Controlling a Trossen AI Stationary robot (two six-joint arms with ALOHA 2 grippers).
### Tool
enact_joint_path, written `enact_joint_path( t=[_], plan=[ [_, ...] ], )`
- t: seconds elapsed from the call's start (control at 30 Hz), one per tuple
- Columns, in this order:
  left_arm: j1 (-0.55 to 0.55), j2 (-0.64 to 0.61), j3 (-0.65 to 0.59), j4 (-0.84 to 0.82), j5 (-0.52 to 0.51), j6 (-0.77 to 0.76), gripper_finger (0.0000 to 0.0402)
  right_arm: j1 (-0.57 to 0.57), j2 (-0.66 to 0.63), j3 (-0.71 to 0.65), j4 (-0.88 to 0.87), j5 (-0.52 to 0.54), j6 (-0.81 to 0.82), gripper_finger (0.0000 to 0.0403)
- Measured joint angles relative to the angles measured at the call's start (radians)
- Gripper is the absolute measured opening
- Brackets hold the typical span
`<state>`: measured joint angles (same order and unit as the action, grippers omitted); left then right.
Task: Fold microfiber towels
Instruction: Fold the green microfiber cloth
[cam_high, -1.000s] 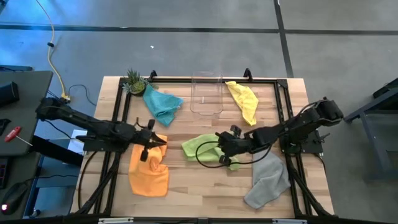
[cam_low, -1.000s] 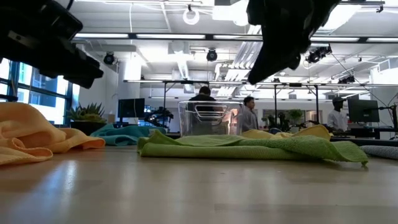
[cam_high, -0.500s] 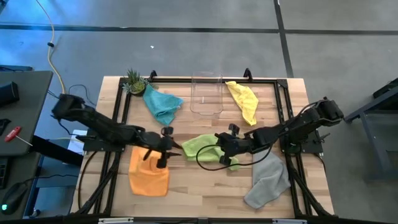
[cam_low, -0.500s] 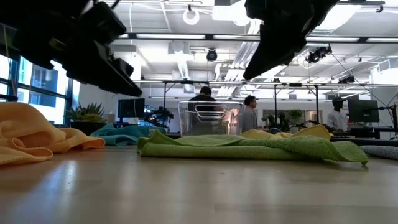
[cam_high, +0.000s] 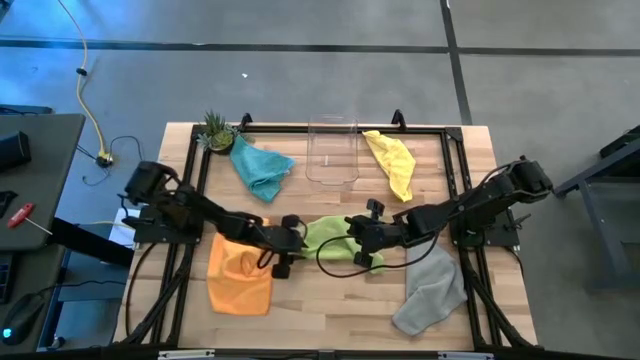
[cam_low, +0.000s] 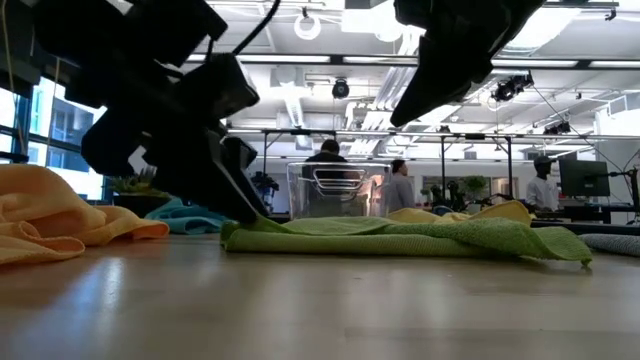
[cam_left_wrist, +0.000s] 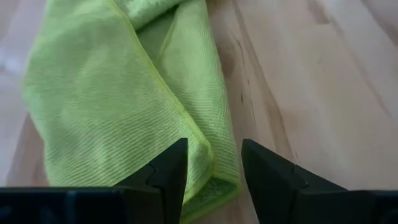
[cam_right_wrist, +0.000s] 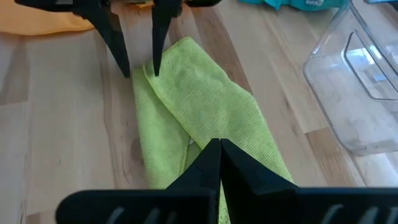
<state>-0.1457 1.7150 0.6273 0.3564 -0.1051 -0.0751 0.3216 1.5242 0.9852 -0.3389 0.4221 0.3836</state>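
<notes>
Right across the room sits the wooden table (cam_high: 330, 300) with its black frame, both dark arms reaching in toward the middle. Spread on it are five cloths. The orange towel (cam_high: 240, 280) lies crumpled near the front on the left arm's side, and the grey towel (cam_high: 432, 290) lies rumpled near the front on the right arm's side. The lime green towel (cam_high: 325, 235) is bunched in the centre, between the two grippers; from table height it looks like a low, flat fold (cam_low: 400, 238). The teal blue towel (cam_high: 260, 168) sits toward the back left, and the yellow towel (cam_high: 392, 162) toward the back right. Between those two stands a clear plastic bin (cam_high: 332, 152), upright. A small spiky plant (cam_high: 215, 130) sits at the back left corner.

The left gripper (cam_high: 285, 250) is down at the green towel's near-left end. Its fingers stand apart, one on each side of the cloth's folded edge (cam_left_wrist: 211, 168), tips at the fabric but not closed on it, holding nothing.

The right gripper (cam_high: 362, 240) hangs over the other end of the same towel, its fingers pressed fully together (cam_right_wrist: 219, 162) above the cloth, with nothing between them.

Beyond the table, people (cam_low: 400, 185) stand among desks and monitors.
</notes>
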Motion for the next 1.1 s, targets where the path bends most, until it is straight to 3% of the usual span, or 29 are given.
enact_joint_path(
  t=[0.1, 0.27, 0.33, 0.47, 0.67, 0.83, 1.1],
  plan=[
    [0.0, 0.018, 0.014, -0.015, -0.004, 0.012, 0.0117, 0.005, 0.0, 0.0, 0.0, 0.0, -0.002, 0.0],
    [0.006, 0.0, 0.032, -0.088, -0.108, 0.067, 0.0025, 0.022, 0.0, 0.0, -0.001, 0.0, -0.016, 0.0],
    [0.018, -0.034, 0.039, -0.103, -0.151, 0.058, 0.0009, 0.029, 0.0, 0.0, -0.007, 0.0, -0.001, 0.0],
    [0.064, -0.147, 0.04, -0.141, -0.19, -0.018, 0.0009, 0.043, 0.0, 0.008, -0.056, 0.0, 0.054, 0.0],
    [0.126, -0.281, 0.04, -0.226, -0.12, -0.155, 0.0005, 0.047, 0.001, 0.014, -0.157, 0.009, 0.19, 0.0],
    [0.084, -0.286, 0.04, -0.236, -0.024, -0.196, 0.0002, 0.048, 0.012, 0.014, -0.173, 0.01, 0.241, 0.0],
    [-0.042, -0.174, 0.039, -0.241, 0.006, -0.287, 0.0006, 0.066, 0.048, 0.014, -0.142, -0.064, 0.246, 0.0]
  ],
)
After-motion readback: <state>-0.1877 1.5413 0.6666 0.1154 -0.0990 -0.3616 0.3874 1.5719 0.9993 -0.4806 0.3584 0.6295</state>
